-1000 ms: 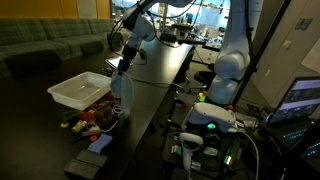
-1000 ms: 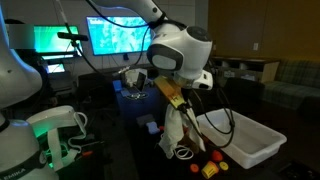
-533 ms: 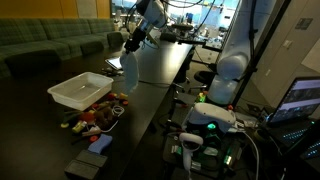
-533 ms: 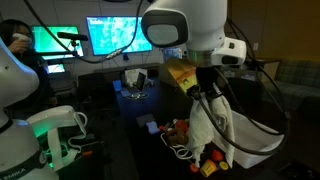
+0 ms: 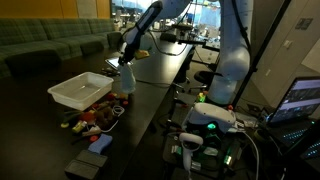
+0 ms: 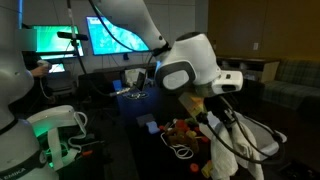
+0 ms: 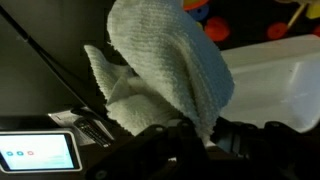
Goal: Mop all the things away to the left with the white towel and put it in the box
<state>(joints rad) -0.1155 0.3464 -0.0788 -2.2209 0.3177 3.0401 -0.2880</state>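
Note:
My gripper (image 7: 204,134) is shut on the white towel (image 7: 168,68), which bunches out in thick folds from between the jaws. In an exterior view the gripper (image 5: 127,60) holds the towel (image 5: 126,79) hanging in the air, just beside the far right corner of the white box (image 5: 78,91). The wrist view has the box's wall (image 7: 272,78) right behind the cloth. The things (image 5: 96,117), small red, orange and brown pieces, lie heaped on the dark table in front of the box. From the opposite side the towel (image 6: 230,158) dangles below the arm's big wrist.
A lit tablet (image 7: 36,155) lies on the table close to the gripper. A white cable coil (image 6: 183,151) lies by the heap. A flat blue-grey piece (image 5: 100,144) rests near the table's front end. Equipment with green lights (image 5: 212,125) stands beside the table.
The gripper has carried the hanging towel sideways towards the box. It stayed shut on the cloth throughout.

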